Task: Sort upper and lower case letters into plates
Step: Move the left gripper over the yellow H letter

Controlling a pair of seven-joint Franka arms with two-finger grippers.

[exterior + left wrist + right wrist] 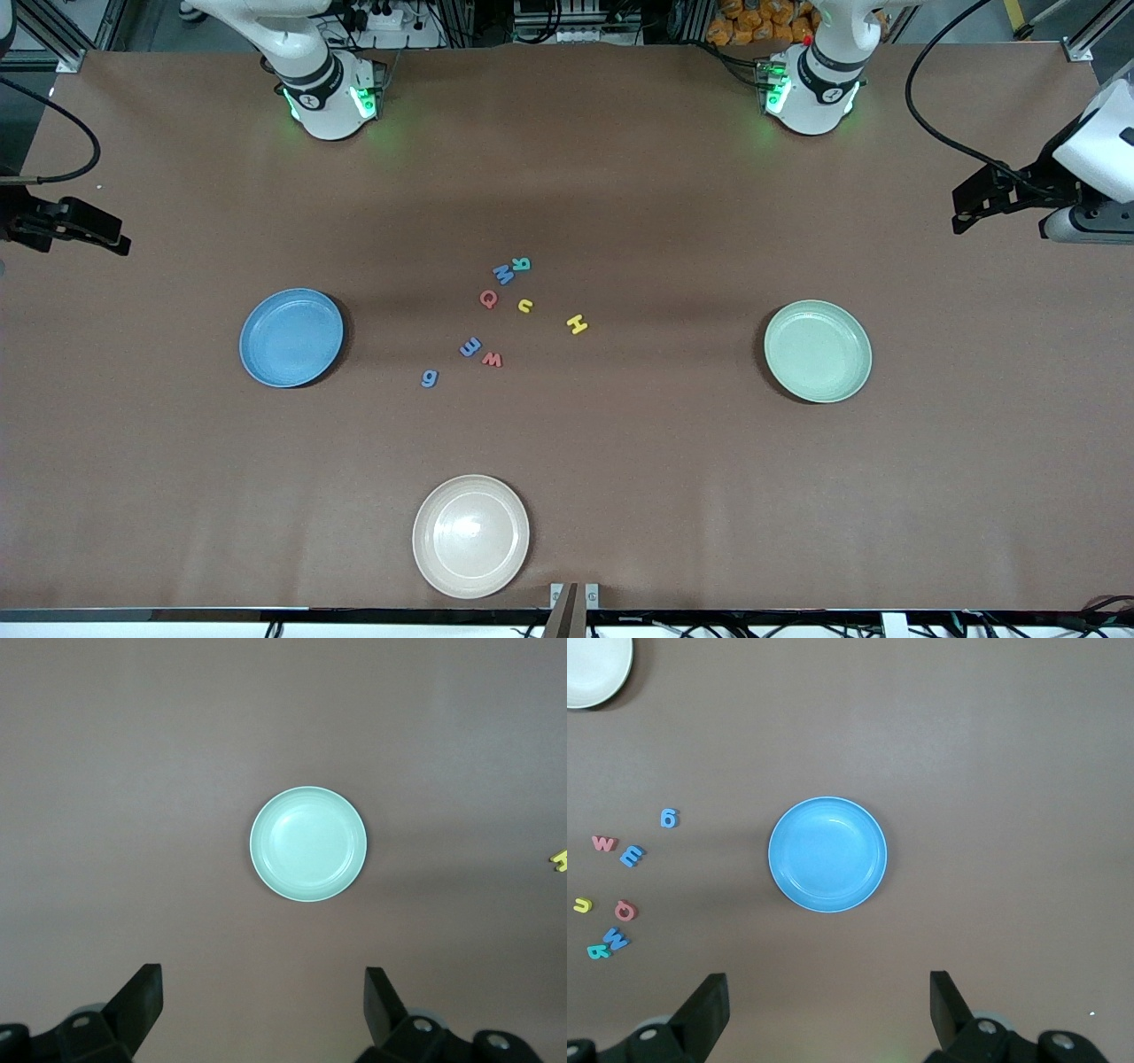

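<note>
Eight small foam letters lie loose at mid-table: teal R (pixel 523 263), blue M (pixel 503 274), red Q (pixel 488 299), yellow u (pixel 525 306), yellow H (pixel 577 324), blue m (pixel 469 346), red w (pixel 492 359), blue g (pixel 429 378). The blue plate (pixel 291 338) (pixel 827 854) lies toward the right arm's end, the mint green plate (pixel 818 351) (pixel 308 843) toward the left arm's end; both hold nothing. My left gripper (pixel 263 992) hangs open and empty high above the table's left-arm end (pixel 966 213). My right gripper (pixel 828 992) hangs open and empty high above the right-arm end (pixel 111 237).
A cream-beige plate (pixel 470 535) lies near the table edge closest to the front camera and holds nothing. Both arm bases stand along the table edge farthest from that camera. Black cables hang near both ends of the table.
</note>
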